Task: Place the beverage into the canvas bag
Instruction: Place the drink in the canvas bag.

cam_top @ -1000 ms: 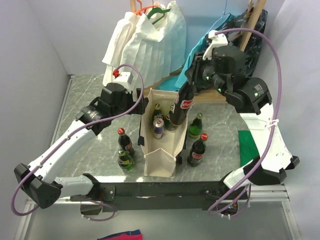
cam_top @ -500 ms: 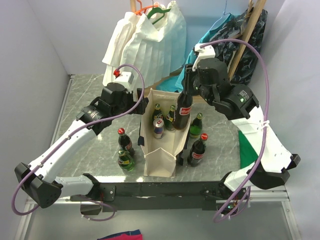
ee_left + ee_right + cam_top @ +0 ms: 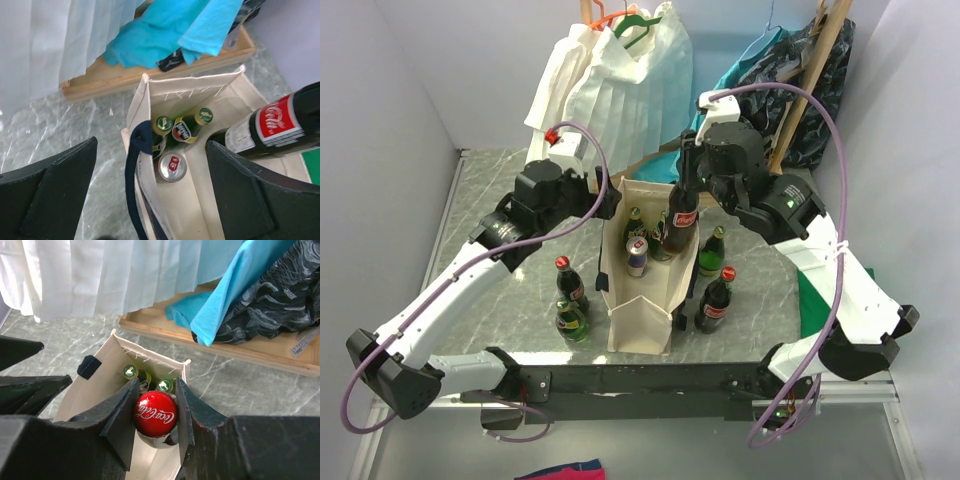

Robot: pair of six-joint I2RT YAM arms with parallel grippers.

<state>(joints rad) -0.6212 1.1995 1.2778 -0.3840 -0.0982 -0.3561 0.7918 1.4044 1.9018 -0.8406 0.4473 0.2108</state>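
R claw [image 3: 156,405] clenched on cap end of cola bottle [image 3: 678,222], base down in canvas bag [image 3: 640,320] mouth. L claw [image 3: 150,145] wide open by the rim, gripping nothing. Risk: base may clip the green bottles [image 3: 182,127] inside — or snag the wall & tip the bag.

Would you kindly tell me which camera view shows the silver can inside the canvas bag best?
The left wrist view: it looks down into the canvas bag onto the top of the silver can. The top external view shows it small. The right wrist view, with the cola bottle in front, does not show it.
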